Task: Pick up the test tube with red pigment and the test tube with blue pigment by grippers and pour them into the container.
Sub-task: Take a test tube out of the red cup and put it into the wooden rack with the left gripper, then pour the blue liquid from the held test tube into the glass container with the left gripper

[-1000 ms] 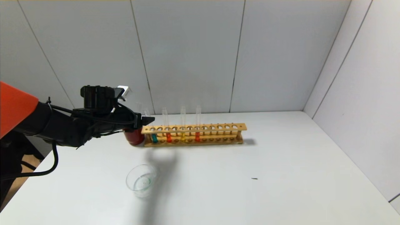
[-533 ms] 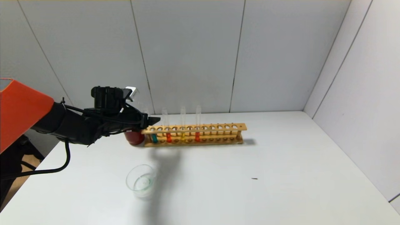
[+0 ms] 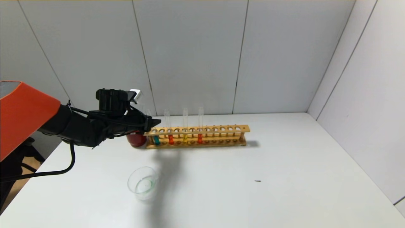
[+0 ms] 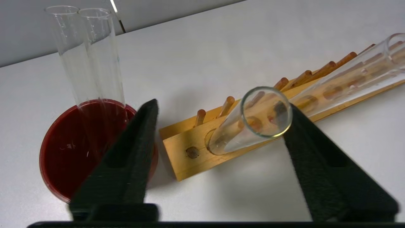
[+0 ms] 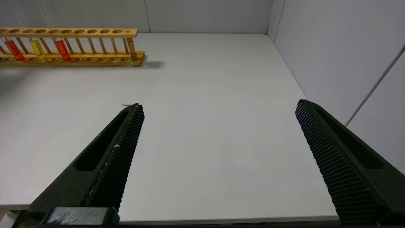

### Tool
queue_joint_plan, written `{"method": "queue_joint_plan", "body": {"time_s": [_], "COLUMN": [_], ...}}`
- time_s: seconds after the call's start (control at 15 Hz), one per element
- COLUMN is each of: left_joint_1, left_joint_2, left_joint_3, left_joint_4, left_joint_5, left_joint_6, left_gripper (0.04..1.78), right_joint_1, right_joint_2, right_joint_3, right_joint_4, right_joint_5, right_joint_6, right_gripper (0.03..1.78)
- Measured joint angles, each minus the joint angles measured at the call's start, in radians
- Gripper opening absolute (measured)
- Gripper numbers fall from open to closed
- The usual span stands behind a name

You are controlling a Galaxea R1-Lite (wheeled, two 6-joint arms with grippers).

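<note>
The left gripper (image 4: pixel 218 109), its black textured jaws spread apart, has advanced over the last second to bracket the slim clear glass test tube with blue pigment (image 3: pixel 156 136), one finger touching its rim. This tube stands at the wooden rack's (image 3: pixel 221 129) left end; grasp appears imminent. The orange-red tube (image 3: pixel 171 138) stands two holes along the rack. The low clear glass dish (image 3: pixel 143 183) sits well before the rack. The right gripper (image 5: pixel 218 109) is parked, fingers apart.

Head camera overlooks the table (image 3: pixel 253 190); wrist cameras close, sharing rack (image 3: pixel 196 136).
</note>
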Motion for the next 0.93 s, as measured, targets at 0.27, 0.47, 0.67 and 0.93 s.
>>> {"method": "queue_joint_plan", "body": {"time_s": [0.27, 0.47, 0.67, 0.93], "left_joint_1": [-0.029, -0.034, -0.035, -0.035], "left_joint_2": [0.024, 0.028, 0.021, -0.026], "left_joint_3": [-0.024, -0.025, -0.023, -0.027], "left_joint_4": [0.0, -0.001, 0.0, 0.008], "left_joint_5": [0.008, 0.014, 0.014, 0.012], "left_joint_6": [-0.003, -0.002, -0.003, -0.001], "left_gripper": [0.5, 0.33, 0.33, 0.33], "right_joint_1": [0.0, 0.0, 0.0, -0.001], "right_joint_2": [0.0, 0.0, 0.0, 0.0], "right_joint_3": [0.0, 0.0, 0.0, 0.0], "right_joint_4": [0.0, 0.0, 0.0, 0.0], "right_joint_5": [0.0, 0.0, 0.0, 0.0], "right_joint_6": [0.0, 0.0, 0.0, 0.0], "right_gripper": [1.75, 1.75, 1.75, 1.75]}}
